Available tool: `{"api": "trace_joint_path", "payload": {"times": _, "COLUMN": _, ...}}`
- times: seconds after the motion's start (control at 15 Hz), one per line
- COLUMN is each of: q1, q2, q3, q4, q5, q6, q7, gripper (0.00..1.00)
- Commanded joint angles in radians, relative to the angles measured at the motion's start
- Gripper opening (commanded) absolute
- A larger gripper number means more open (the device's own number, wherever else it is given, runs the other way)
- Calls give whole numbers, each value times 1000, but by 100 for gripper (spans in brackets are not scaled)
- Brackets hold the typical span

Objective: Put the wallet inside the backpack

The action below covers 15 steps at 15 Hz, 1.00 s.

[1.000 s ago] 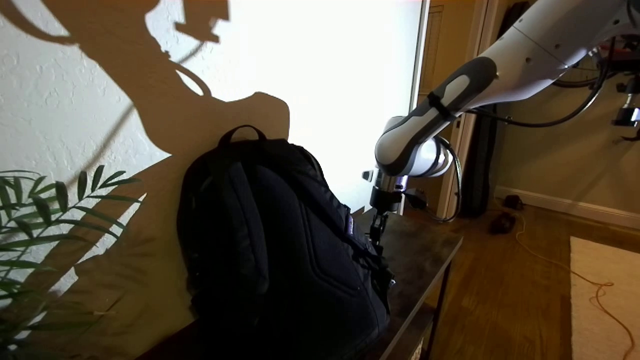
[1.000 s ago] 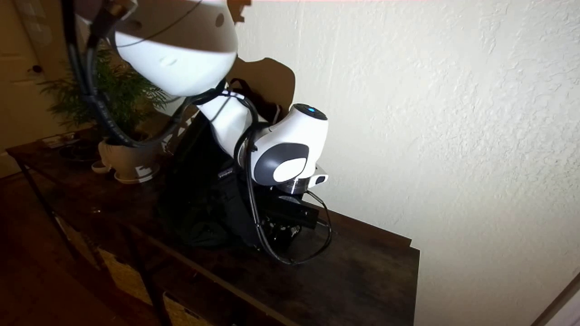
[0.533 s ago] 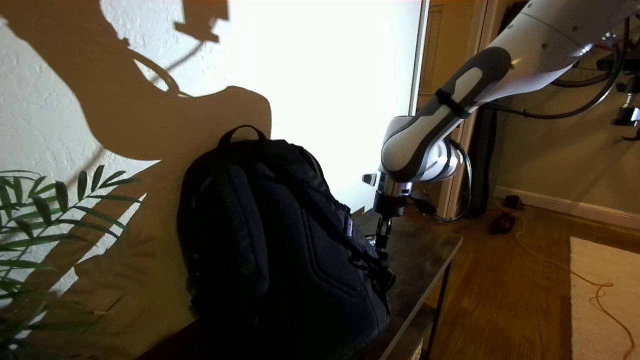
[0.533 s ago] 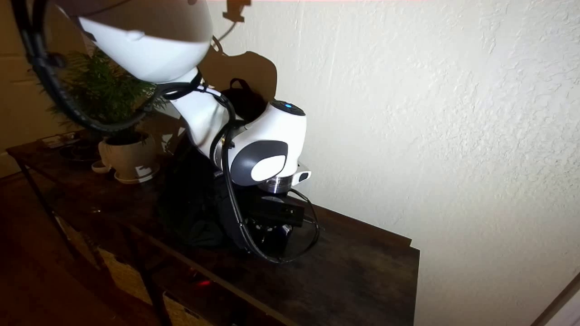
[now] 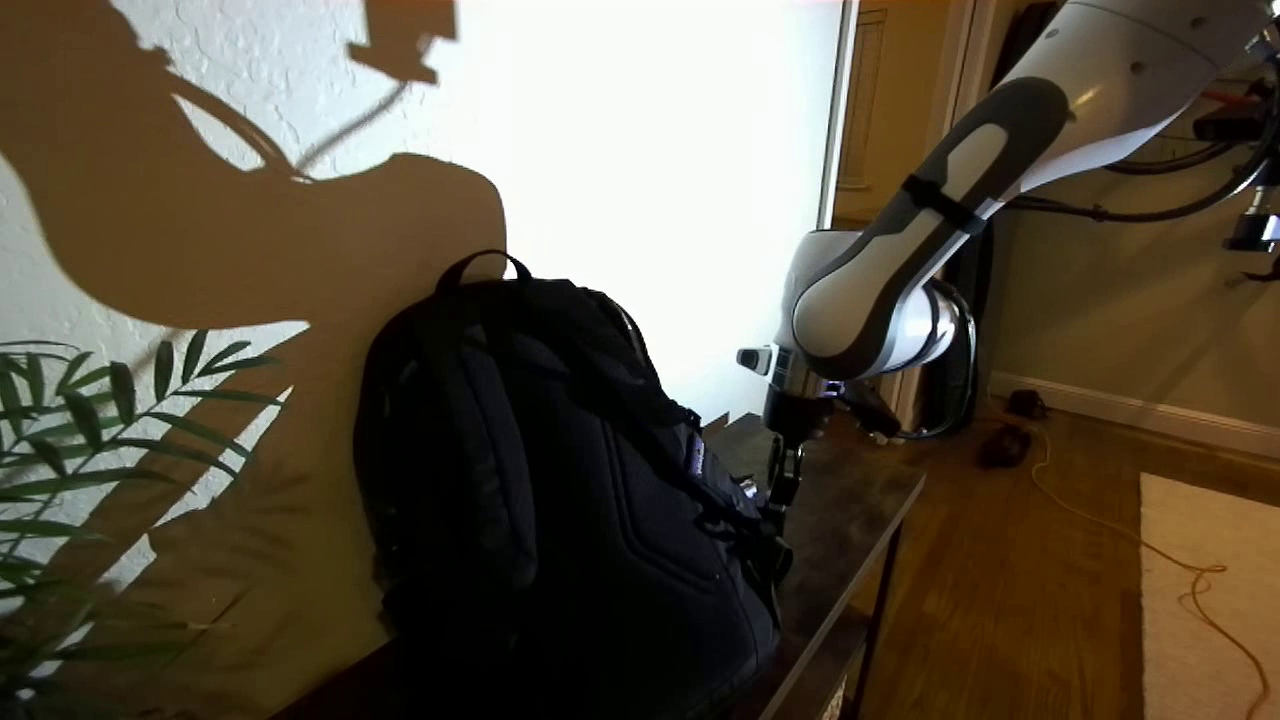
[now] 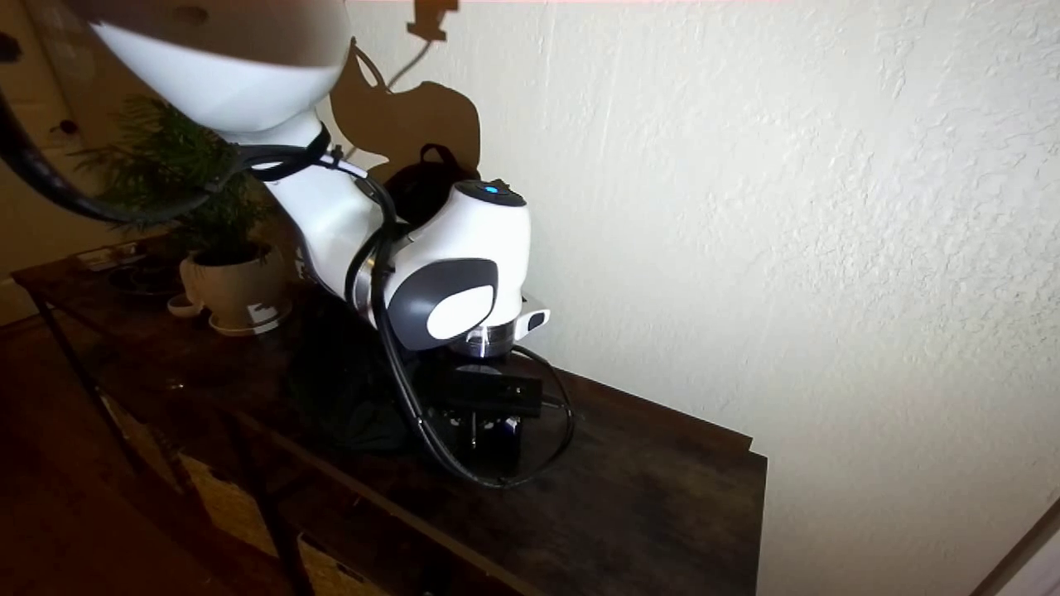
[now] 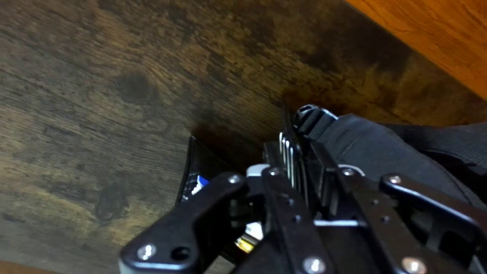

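Gripper [image 7: 297,150] and black wallet [image 7: 198,163] shift toward the front edge of the grainy tabletop [image 7: 114,95].
Jaws open around the wallet beside the fabric backpack [image 5: 580,500], splayed panels pointing frontward; long axis unclear.

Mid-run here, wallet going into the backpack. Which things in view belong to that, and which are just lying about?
Part of the job:
black wallet, part of it between the opening fingers
backpack, the wallet's destination

Just lying about:
potted plant
pale rug
orange cord, running onto the rug
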<state>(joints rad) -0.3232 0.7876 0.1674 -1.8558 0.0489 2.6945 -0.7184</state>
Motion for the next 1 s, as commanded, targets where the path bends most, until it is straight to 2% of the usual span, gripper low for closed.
{"api": "trace_joint_path", "payload": {"times": 0.0, "q1": 0, "q2": -73, "q3": -8, "q4": -86, "q5": -12, "q6": 50, "q7": 13, "gripper": 55}}
{"api": "trace_joint_path", "payload": {"times": 0.33, "q1": -4, "q2": -84, "q3": -6, "q4": -75, "q5": -6, "q6": 42, "q7": 14, "gripper": 89}}
{"api": "trace_joint_path", "payload": {"times": 0.47, "q1": -7, "q2": -89, "q3": -3, "q4": -65, "q5": -5, "q6": 11, "q7": 10, "gripper": 99}}
{"api": "trace_joint_path", "payload": {"times": 0.93, "q1": -19, "q2": -93, "q3": -4, "q4": -4, "q5": -17, "q6": -143, "q7": -61, "gripper": 100}}
